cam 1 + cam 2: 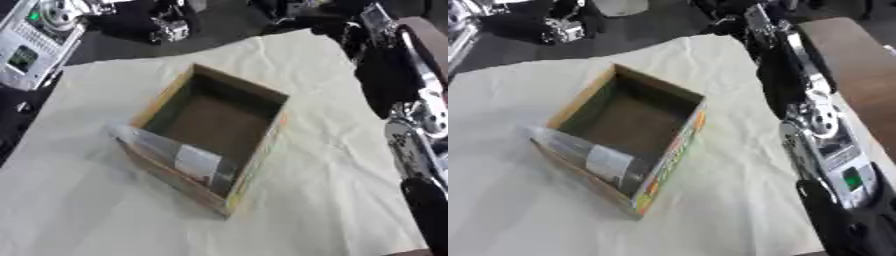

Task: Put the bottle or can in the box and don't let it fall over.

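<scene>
Your bottle (588, 155) lay tipped inside the cardboard box (677, 137), leaning against the near wall, its long axis running from the near-left corner, where one end poked over the rim, down toward the near-right side. Your right arm (820, 125) stretched along the right edge over the cream cloth (737, 190). Its hand was out of sight, so I cannot tell how the fingers were set.

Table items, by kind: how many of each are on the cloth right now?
Cardboard box: 1
Clear bottle with a white label, lying tilted against the box's near wall: 1
White cloth: 1
Total: 3
Both arms show; the left hand is visible.
</scene>
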Robot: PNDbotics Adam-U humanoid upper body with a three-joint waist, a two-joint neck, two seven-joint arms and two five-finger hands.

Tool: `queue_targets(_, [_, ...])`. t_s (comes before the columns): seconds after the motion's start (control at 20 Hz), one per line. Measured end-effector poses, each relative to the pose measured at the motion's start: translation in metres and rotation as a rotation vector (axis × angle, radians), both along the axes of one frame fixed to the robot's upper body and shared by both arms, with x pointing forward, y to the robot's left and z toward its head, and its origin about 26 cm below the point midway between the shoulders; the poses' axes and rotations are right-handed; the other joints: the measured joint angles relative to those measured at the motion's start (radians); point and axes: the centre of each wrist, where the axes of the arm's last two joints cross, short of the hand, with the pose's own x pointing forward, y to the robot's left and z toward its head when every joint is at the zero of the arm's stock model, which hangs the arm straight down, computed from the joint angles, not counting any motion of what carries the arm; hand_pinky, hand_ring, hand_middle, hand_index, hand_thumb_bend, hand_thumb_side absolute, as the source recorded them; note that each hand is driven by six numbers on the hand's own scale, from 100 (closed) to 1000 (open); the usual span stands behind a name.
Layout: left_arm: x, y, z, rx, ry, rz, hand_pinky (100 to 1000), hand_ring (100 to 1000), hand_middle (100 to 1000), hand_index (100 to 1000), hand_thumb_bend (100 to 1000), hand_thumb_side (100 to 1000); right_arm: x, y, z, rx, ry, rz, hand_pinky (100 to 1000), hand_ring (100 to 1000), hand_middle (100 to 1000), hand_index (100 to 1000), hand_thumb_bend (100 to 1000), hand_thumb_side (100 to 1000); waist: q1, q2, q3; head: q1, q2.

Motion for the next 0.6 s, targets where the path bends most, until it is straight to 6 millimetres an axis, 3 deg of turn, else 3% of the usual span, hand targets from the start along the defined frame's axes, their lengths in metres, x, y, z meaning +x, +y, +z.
queue_targets(0.1, [0.0, 0.0, 0.0, -0.011, -0.002, 0.003, 866, 719, 741, 705, 100, 721, 0.0, 0.0, -0.001, 0.0, 0.003, -0.001, 973, 735, 777, 816, 100, 741, 0.0, 0.0, 0.002, 0.0, 0.0])
queue_targets(0.15, [0.0, 0.001, 0.0, -0.022, -0.006, 0.005, 863, 715, 739, 699, 100, 794, 0.0, -0.001, -0.002, 0.0, 0.005, -0.002, 973, 735, 777, 816, 100, 745, -0.001, 0.0, 0.004, 0.0, 0.0])
queue_targets(0.2, [0.0, 0.002, 0.001, -0.04, -0.011, 0.005, 861, 711, 733, 695, 100, 742, 0.0, -0.001, -0.002, 0.0, 0.007, -0.003, 973, 735, 777, 816, 100, 737, -0.002, -0.001, 0.007, -0.001, 0.001])
queue_targets(0.3, [-0.002, 0.007, 0.006, -0.1, -0.032, 0.011, 858, 691, 719, 674, 100, 752, 0.0, -0.002, -0.003, 0.001, 0.009, -0.006, 971, 736, 777, 815, 100, 728, -0.006, -0.005, 0.02, -0.003, 0.007])
queue_targets(0.45, [-0.011, 0.031, 0.017, -0.284, -0.093, 0.05, 866, 688, 726, 671, 100, 701, -0.002, -0.007, -0.006, 0.008, 0.007, -0.029, 968, 737, 778, 815, 100, 705, -0.013, -0.012, 0.043, -0.026, 0.008])
queue_targets(0.6, [-0.037, 0.065, 0.025, -0.555, -0.2, 0.074, 880, 721, 757, 700, 100, 690, -0.006, -0.016, -0.005, 0.024, -0.018, -0.07, 965, 741, 780, 817, 100, 673, -0.029, -0.012, 0.06, -0.078, -0.009])
